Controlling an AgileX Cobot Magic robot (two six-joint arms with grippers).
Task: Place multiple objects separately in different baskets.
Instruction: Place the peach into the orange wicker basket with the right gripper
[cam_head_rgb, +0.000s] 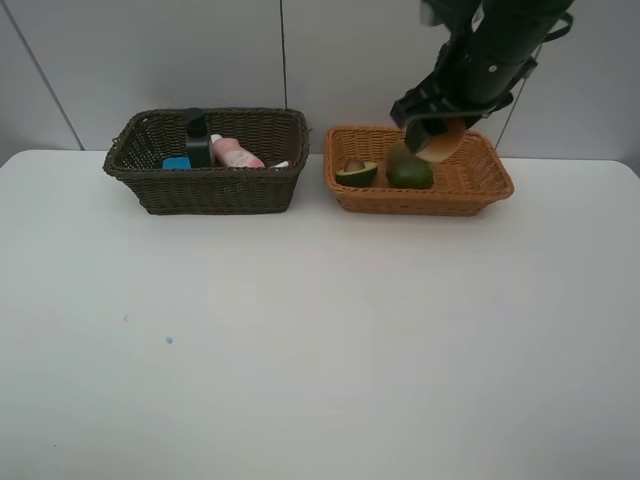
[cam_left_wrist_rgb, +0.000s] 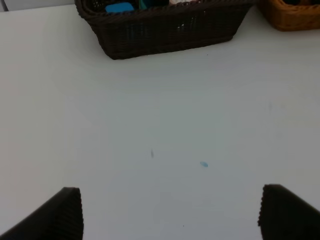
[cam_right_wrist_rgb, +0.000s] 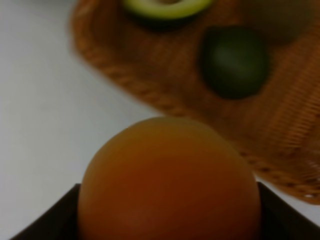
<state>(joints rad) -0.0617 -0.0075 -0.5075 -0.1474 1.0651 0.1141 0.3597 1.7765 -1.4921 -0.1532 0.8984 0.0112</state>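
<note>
R hand (cam_head_rgb: 437, 140) clamped on orange-red round fruit (cam_right_wrist_rgb: 170, 182), arm angled down, L hand (cam_left_wrist_rgb: 170, 212) spread wide

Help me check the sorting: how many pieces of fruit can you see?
3 clearly: a halved avocado and a green avocado inside the light orange basket, and an orange-red round fruit held above it by the right gripper. More may be hidden behind the arm.
</note>
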